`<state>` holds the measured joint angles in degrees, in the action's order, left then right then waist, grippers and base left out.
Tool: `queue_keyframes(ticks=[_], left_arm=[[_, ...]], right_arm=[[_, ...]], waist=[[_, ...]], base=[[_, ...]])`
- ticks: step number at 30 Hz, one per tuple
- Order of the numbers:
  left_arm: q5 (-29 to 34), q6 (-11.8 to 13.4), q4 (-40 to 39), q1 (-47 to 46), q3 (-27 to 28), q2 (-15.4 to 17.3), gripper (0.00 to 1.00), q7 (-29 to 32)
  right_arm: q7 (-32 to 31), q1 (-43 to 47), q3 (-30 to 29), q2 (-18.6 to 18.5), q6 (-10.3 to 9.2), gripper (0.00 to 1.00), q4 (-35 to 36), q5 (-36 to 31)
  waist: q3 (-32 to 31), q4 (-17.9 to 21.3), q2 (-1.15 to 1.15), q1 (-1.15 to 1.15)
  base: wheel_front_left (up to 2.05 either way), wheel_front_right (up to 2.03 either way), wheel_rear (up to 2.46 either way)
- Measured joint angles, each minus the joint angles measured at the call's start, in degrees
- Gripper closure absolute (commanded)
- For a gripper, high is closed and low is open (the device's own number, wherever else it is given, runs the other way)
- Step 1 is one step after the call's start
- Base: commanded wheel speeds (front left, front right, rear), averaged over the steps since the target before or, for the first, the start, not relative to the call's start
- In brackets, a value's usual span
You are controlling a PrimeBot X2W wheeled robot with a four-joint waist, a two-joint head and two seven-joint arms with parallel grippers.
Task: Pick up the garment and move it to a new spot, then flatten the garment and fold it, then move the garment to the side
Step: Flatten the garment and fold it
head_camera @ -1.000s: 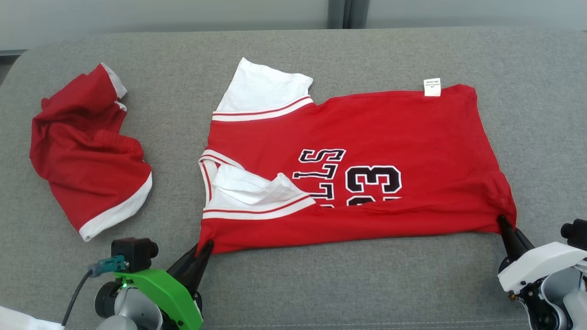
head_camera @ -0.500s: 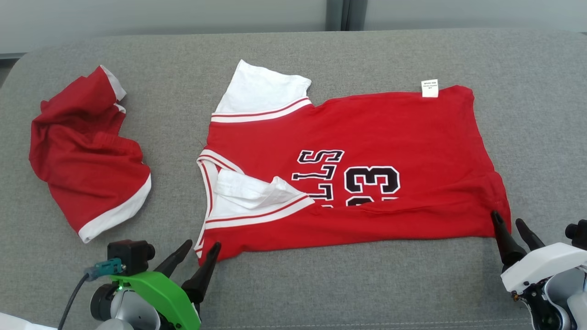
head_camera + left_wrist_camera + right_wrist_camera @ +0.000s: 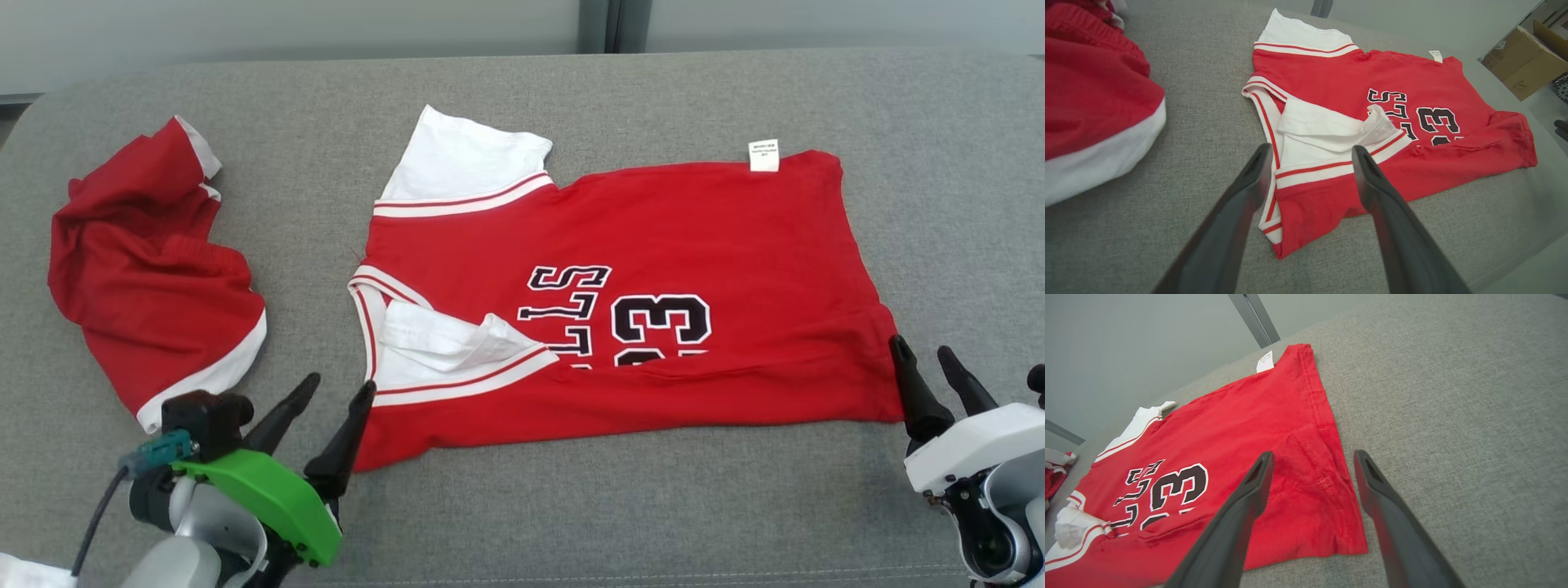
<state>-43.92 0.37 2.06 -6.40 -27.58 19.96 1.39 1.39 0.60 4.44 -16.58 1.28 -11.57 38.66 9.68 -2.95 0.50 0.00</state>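
The grey padded bench point(image 3: 571, 506) carries everything. The red jersey point(image 3: 653, 237) lies flat across its middle, apparently doubled along its length, with the fold line on the near side, the neck end toward the robot's left and the hem toward its right. Crumpled red shorts point(image 3: 155, 278) sit well apart at the far left.

The left claw point(image 3: 341, 381) is spread wide with nothing in it, over the near shoulder corner. The right claw point(image 3: 921, 345) is likewise spread and empty at the near hem corner.

I judge the cloth light, limp and not fragile. It would sag between grips and drag on the bench fabric. The two near corners look the best holds, pinching both layers. A small white label point(image 3: 764, 155) marks the far hem corner.
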Motion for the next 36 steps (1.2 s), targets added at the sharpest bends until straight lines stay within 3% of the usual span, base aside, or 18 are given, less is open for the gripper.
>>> queue_keyframes(ticks=[9, 18, 23, 36], left_arm=[[2.1, 0.7, -3.2, -6.8, 1.4, 1.2, 0.0, 0.3], [3.3, 0.6, -4.8, -17.3, 1.4, 1.6, 0.0, 3.2], [3.5, 0.0, -4.1, -23.2, 1.3, 1.1, 0.0, 5.2], [6.9, -1.5, 1.5, -38.3, 0.1, 0.5, 0.0, 8.6]], right_arm=[[-1.0, -7.1, 1.5, 0.1, -0.9, 0.0, 3.9, -1.1], [-2.5, -14.6, 0.5, -1.4, -4.41, 0.0, 5.7, -3.6], [-4.0, -18.6, -0.3, -1.8, -6.0, 0.0, 5.7, -4.4], [-8.2, -29.3, 0.4, -2.0, -7.48, 0.0, 4.5, -7.6]], waist=[[2.5, 0.8, 0.0, 0.0], [7.5, 1.6, 0.0, 0.0], [11.0, 1.7, 0.0, 0.0], [19.7, 2.4, 0.0, 0.0]], base=[[0.0, 0.0, 0.0], [0.0, 0.0, 0.0], [0.0, 0.0, 0.0], [0.0, 0.0, 0.0]])
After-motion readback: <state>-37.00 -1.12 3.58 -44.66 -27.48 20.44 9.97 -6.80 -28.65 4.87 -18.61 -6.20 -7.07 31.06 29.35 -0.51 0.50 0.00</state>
